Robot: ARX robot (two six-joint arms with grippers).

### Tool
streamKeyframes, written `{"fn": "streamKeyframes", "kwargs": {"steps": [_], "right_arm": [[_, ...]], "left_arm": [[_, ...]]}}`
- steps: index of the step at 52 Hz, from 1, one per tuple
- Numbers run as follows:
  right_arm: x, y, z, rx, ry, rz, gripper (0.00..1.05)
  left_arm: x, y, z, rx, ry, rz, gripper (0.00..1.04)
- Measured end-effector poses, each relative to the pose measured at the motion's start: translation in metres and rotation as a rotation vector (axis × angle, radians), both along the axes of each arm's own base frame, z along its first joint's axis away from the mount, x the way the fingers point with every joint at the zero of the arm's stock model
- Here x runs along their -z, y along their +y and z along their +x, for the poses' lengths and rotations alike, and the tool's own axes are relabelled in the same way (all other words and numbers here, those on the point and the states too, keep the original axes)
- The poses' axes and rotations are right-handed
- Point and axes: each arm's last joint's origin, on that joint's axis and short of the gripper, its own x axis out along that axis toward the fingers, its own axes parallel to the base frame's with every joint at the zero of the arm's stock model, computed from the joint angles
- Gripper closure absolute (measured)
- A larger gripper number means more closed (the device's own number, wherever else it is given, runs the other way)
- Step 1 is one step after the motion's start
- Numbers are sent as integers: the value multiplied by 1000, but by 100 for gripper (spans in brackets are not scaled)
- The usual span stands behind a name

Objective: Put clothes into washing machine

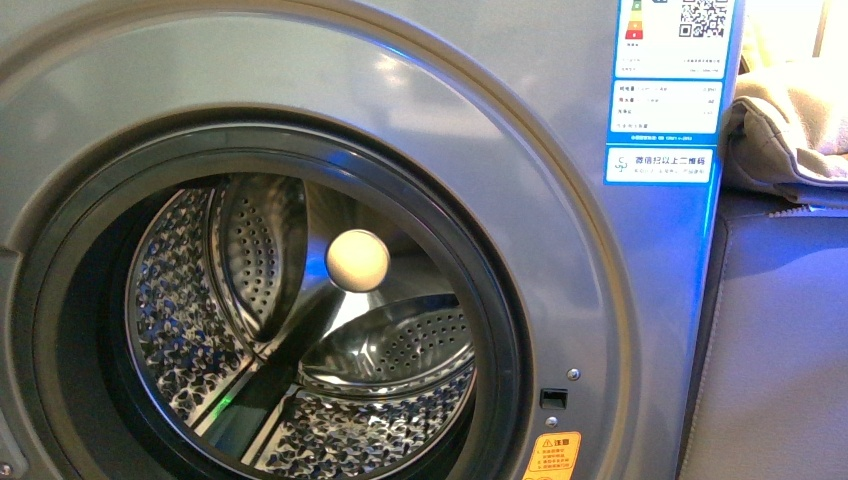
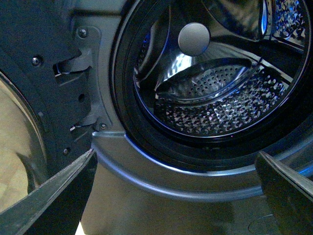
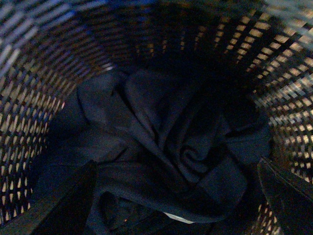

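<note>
Closest to the right wrist camera, the two right fingers (image 3: 63, 205) stand spread wide and pinch nothing. The clothes (image 3: 161, 147) lie between and beyond them as one crumpled dark navy heap, and its separate garments cannot be counted. The heap sits at the bottom of one woven basket (image 3: 29, 112), whose wall rises all round it. The two left fingers (image 2: 54, 200) are likewise spread with nothing between them, pointing toward the open mouth of the washing machine (image 2: 146, 171) and apart from it. Beside that mouth the one door (image 2: 34, 88) is swung open on two hinge arms. In the front view the machine's silver-grey front fills most of the picture, with one black gasket (image 1: 500, 300) ringing the porthole. Deeper in is the perforated steel drum (image 1: 170, 290), with one round cream disc (image 1: 357, 260) at its back centre. Two paddles show, one at 9 o'clock from the disc and one at 5 o'clock. Counting from the porthole's middle, one black latch slot (image 1: 553, 398) with two screws sits just past 3 o'clock. One yellow warning sticker (image 1: 552, 455) sits at 4 o'clock, and three blue-white labels (image 1: 662, 105) are stacked at 2 o'clock. Farthest, past the machine's edge toward 2 o'clock, lies one beige cloth (image 1: 790, 120).
</note>
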Motion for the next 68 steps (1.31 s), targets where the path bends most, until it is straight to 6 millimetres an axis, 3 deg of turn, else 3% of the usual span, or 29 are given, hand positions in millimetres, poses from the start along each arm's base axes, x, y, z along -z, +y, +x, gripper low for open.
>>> {"fn": "streamKeyframes", "kwargs": {"steps": [5, 15, 42, 54, 68], "right_arm": [[29, 11, 2, -15, 55, 25, 7], [67, 29, 7, -50, 132, 31, 7], [122, 39, 29, -108, 168, -57, 7], [148, 31, 30, -126, 168, -29, 7], [162, 20, 26, -122, 141, 27, 7]], "left_arm": [[0, 0, 0, 0, 0, 0, 7], [0, 0, 0, 0, 0, 0, 7], [0, 0, 0, 0, 0, 0, 7], [0, 0, 0, 0, 0, 0, 7], [0, 0, 0, 0, 0, 0, 7]]}}
